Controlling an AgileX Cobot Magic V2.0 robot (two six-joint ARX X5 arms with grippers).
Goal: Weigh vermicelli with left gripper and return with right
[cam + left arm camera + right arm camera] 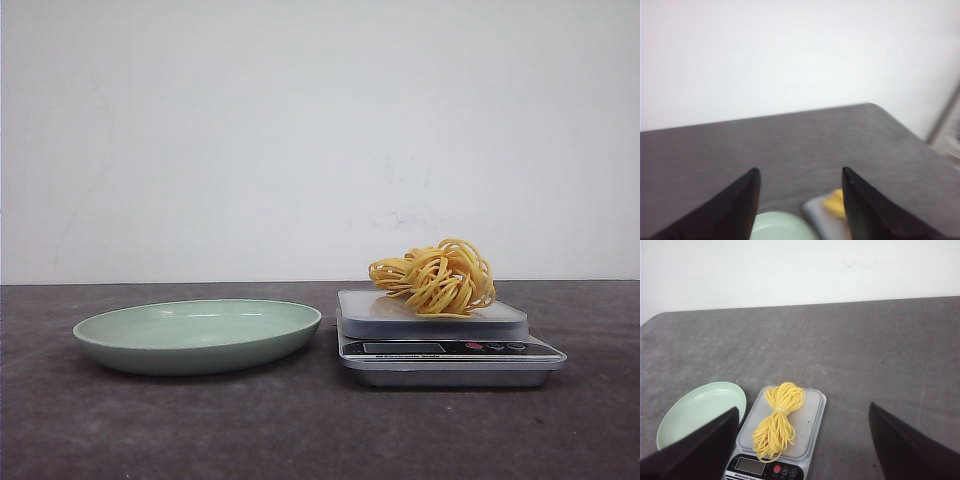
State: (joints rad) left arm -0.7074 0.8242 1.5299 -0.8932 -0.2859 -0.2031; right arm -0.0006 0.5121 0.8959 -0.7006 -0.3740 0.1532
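Note:
The vermicelli (pixel 437 277), a yellow bundle of looped strands, lies on the platform of a small grey kitchen scale (pixel 445 343). From the right wrist view the vermicelli (pixel 777 420) stretches along the scale (pixel 805 437), and my right gripper (pixel 802 412) hangs open above and beside it, holding nothing. My left gripper (pixel 801 171) is also open and empty, raised over the table; a yellow bit of vermicelli (pixel 835 202) and the scale corner (pixel 822 220) show blurred between its fingers. Neither gripper appears in the front view.
An empty pale green plate (pixel 198 334) sits left of the scale, close to it; its rim (pixel 700 407) shows in the right wrist view. The dark table ends at a white wall behind.

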